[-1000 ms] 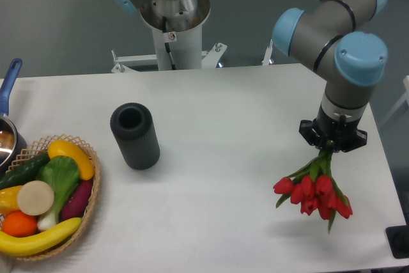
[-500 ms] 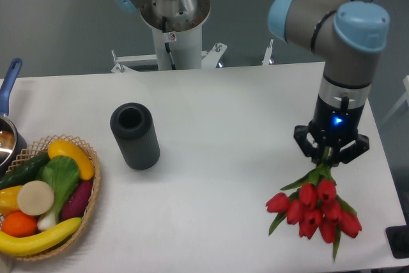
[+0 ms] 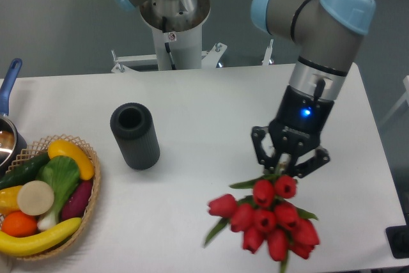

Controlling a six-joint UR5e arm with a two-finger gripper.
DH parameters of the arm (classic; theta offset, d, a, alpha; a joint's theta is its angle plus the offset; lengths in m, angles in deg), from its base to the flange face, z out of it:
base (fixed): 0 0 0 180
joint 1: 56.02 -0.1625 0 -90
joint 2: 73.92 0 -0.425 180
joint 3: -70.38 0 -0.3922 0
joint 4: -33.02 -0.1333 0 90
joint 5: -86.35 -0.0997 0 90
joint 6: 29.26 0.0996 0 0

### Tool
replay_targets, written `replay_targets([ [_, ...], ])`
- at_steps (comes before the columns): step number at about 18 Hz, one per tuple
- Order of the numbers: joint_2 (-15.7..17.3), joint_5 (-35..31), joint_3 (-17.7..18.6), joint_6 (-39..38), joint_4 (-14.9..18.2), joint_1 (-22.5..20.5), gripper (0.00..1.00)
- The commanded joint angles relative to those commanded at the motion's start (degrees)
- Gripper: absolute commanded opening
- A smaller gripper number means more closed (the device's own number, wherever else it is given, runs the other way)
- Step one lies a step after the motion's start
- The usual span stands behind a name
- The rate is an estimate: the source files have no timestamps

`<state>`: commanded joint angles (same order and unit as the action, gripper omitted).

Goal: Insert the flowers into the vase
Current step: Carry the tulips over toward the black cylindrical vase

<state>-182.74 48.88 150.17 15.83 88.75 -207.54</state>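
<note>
The flowers, a bunch of red tulips with green leaves, hang heads-down toward the camera at lower right, lifted off the table. My gripper is shut on their stems, which are mostly hidden between the fingers. The vase, a matte black ribbed cylinder with its round mouth open upward, stands on the white table well to the left of the gripper and apart from the flowers.
A wicker basket of fake fruit and vegetables sits at the front left. A steel pot with a blue handle pokes in at the left edge. The robot base stands behind the table.
The arm has swung left and toward the camera with the tulips in its grip. The bunch now hangs nearer the table's middle and closer to the vase.
</note>
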Motion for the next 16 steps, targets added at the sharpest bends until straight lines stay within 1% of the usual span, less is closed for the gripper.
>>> replay_targets([
  [3,2.8,6.2,5.9,-0.2,-6.8,0.0,0.0],
  [4,3.9,8.0,7.7,-0.2,-8.1,0.1,0.0],
  [6,6.2,11.2,11.2,0.0,-8.9,0.1,0.0],
  [9,9.8,12.2,16.1,0.4,-9.2,0.3,0.0],
  [11,11.3,14.0,17.9,0.4,-9.6,0.4,0.0],
  [13,12.6,17.7,19.6,0.5,-9.9,0.5,0.0],
  [16,14.3,21.1,21.4,0.6,-10.6,0.7,0.0],
])
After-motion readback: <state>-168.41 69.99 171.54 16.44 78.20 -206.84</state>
